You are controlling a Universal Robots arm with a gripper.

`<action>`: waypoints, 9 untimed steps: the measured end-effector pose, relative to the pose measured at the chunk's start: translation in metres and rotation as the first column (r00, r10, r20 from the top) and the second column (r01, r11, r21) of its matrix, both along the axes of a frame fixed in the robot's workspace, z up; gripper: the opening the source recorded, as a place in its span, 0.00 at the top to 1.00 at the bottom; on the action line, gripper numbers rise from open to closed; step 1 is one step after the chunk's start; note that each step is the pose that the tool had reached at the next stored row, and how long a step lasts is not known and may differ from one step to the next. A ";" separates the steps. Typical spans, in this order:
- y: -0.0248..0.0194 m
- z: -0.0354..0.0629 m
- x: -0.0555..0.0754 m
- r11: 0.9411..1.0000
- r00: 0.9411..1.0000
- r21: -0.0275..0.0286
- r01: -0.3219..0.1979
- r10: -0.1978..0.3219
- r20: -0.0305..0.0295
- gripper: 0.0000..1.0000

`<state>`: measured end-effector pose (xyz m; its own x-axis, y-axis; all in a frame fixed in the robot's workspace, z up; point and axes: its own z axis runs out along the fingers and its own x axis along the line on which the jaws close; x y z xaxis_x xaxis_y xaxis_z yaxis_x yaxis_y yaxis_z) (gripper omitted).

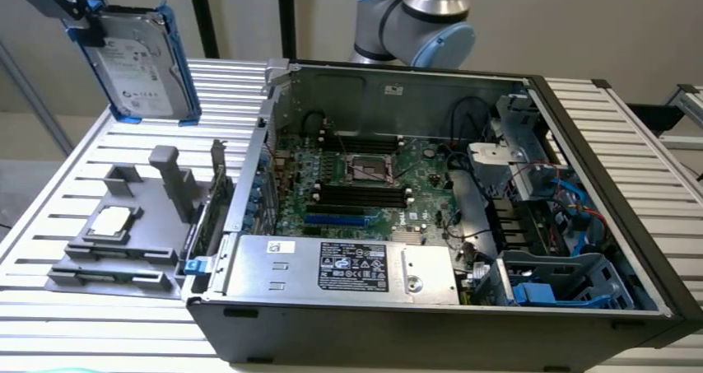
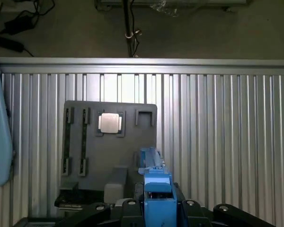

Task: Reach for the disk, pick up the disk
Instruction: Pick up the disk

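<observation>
Gripper (image 1: 86,17) pinches the disk (image 1: 143,60). We see it at eleven o'clock in the exterior view, clear above the gray tray (image 1: 148,235).

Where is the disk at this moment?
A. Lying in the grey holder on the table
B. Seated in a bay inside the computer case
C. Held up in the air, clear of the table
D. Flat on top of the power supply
C: in the exterior view the disk hangs upright above the slatted table, gripped at its upper end by the jaws, away from the grey holder and the computer case.
</observation>
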<state>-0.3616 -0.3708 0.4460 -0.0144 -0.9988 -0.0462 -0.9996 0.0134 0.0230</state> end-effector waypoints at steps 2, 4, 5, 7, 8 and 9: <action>-0.0003 0.0091 0.007 1.000 1.000 0.003 -0.002 0.002 -0.001 0.67; -0.0005 0.0181 0.016 1.000 1.000 0.005 -0.003 0.003 -0.002 0.67; -0.0006 0.0226 0.020 1.000 1.000 0.005 -0.003 0.003 -0.003 0.67; -0.0010 0.0320 0.030 1.000 1.000 0.006 -0.003 0.003 -0.005 0.67; -0.0013 0.0365 0.034 1.000 1.000 0.006 -0.003 0.003 -0.006 0.67; -0.0017 0.0410 0.039 1.000 1.000 0.007 -0.003 0.003 -0.007 0.67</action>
<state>-0.3227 -0.3725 0.4870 -0.0120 -0.9985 -0.0527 -0.9995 0.0104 0.0302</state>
